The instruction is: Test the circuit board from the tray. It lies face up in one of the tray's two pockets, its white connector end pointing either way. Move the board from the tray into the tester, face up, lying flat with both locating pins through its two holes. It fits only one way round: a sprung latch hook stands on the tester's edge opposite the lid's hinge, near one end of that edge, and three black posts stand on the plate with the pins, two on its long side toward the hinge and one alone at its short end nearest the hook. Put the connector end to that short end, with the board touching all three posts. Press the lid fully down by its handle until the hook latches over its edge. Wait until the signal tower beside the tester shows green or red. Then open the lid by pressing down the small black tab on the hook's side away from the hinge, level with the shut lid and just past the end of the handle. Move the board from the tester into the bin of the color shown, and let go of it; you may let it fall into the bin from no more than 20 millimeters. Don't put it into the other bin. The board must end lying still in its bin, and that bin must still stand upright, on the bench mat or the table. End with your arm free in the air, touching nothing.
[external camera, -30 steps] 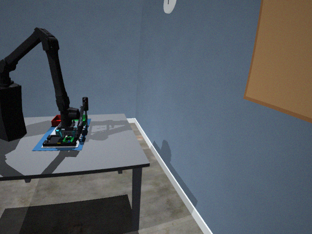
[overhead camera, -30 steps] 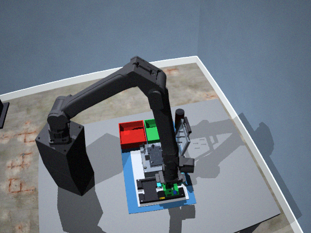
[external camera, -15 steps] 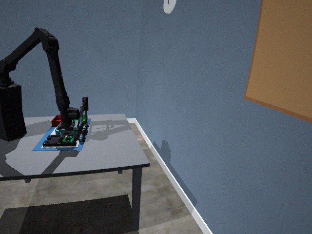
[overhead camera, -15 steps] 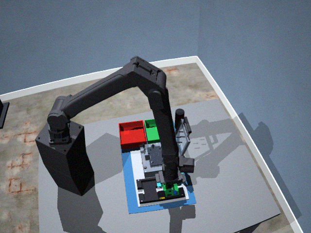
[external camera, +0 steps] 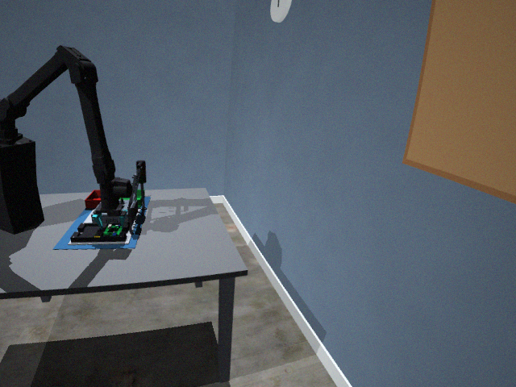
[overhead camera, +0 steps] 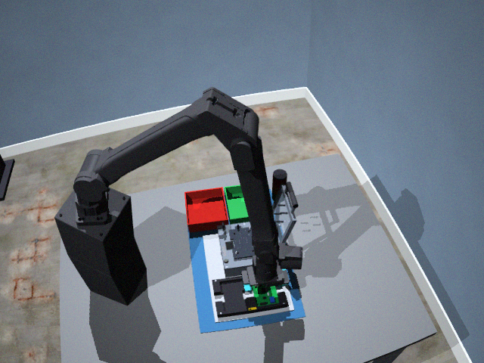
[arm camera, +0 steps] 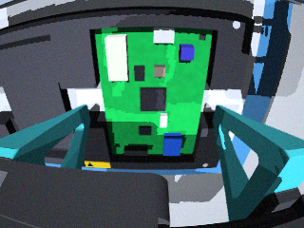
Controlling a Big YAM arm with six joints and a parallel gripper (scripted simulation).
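The green board (arm camera: 152, 95) lies face up in one pocket of the tray (overhead camera: 234, 310). I judge it light, stiff, thin and fragile on top, so I would pinch its long edges. My gripper (arm camera: 151, 112) hangs open above it, holding nothing.
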